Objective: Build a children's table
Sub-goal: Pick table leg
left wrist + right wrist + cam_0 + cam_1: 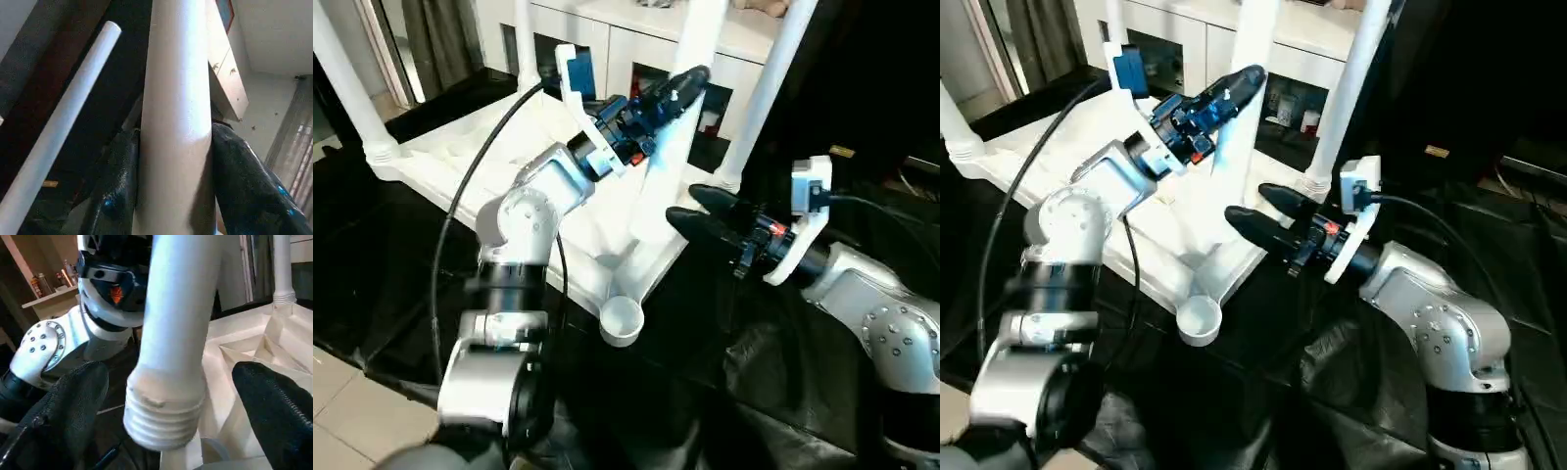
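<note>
Both forearms are rounded silver shells over black joint rings. The right forearm carries a ring of small screw heads. A black cable loops along the left forearm. Each wrist wears a white camera bracket with blue and orange parts; the fingers are black and textured.

A black, crinkled cloth-covered desk is carrying the work, its dark covering spreading out under everything and hanging in folds at the near edge. Lying directly on it, underside up, is the white plastic rectangular tabletop, its ribbed underside facing upward and an empty round corner socket sitting at the near corner. Pale floor tiles are showing beyond the desk's near left edge.
</note>
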Robot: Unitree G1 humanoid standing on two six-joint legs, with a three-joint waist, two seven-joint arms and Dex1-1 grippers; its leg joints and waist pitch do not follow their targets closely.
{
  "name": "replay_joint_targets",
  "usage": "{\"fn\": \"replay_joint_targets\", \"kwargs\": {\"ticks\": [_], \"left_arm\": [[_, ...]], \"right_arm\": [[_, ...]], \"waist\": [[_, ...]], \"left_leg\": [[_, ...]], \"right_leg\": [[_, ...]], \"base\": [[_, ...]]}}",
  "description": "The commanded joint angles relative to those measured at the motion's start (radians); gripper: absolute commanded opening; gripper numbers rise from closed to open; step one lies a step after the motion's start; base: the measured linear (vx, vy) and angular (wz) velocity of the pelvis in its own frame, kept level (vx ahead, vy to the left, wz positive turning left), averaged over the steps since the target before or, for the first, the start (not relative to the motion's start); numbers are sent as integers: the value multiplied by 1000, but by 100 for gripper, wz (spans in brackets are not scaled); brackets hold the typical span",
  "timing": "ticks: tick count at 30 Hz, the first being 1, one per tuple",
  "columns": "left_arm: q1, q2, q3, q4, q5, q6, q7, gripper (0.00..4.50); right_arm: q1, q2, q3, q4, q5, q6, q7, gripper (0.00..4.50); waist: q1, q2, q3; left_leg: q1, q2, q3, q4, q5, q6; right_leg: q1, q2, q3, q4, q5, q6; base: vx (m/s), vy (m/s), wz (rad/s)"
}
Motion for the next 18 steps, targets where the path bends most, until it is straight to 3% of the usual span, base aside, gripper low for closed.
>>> {"fn": "replay_joint_targets", "kwargs": {"ticks": [1, 5, 6, 7, 11, 18], "left_arm": [[13, -14, -28, -53, -30, 25, 14, 189], [37, -31, -34, -110, -60, 69, 24, 189], [43, -33, -37, -124, -68, 76, 32, 189], [46, -35, -38, -130, -73, 79, 37, 189], [57, -38, -42, -143, -78, 82, 50, 189], [72, -38, -33, -171, -94, 98, 80, 189]], "right_arm": [[-20, 2, 40, 3, -37, 9, -7, 450], [-35, 24, 75, 19, -52, 6, -18, 450], [-38, 31, 76, 23, -48, 7, -15, 422], [-42, 35, 77, 29, -48, 8, -13, 415], [-53, 44, 76, 52, -49, 7, -24, 394], [-53, 42, 74, 55, -52, 7, -22, 326]], "waist": [[-1, -12, -80], [-3, -12, -82], [-3, -11, -84], [-3, -21, -84], [-2, -18, -84], [-1, -26, -85]], "left_leg": [[-18, 6, 19, -62, 27, 40], [-19, 6, 19, -62, 41, 33], [-18, 8, 18, -61, 45, 35], [-20, 6, 20, -60, 47, 38], [-21, 6, 19, -59, 67, 40], [-20, 5, 18, -58, 74, 36]], "right_leg": [[73, -52, 43, -59, -145, -176], [73, -50, 43, -56, -125, -176], [72, -52, 43, -52, -109, -181], [72, -49, 43, -54, -103, -181], [71, -48, 42, -50, -76, -180], [72, -47, 43, -48, -63, -172]], "base": [[0, 0, 0], [0, 0, 0], [0, 0, 0], [0, 0, 0], [0, 0, 0], [0, 0, 0]]}}
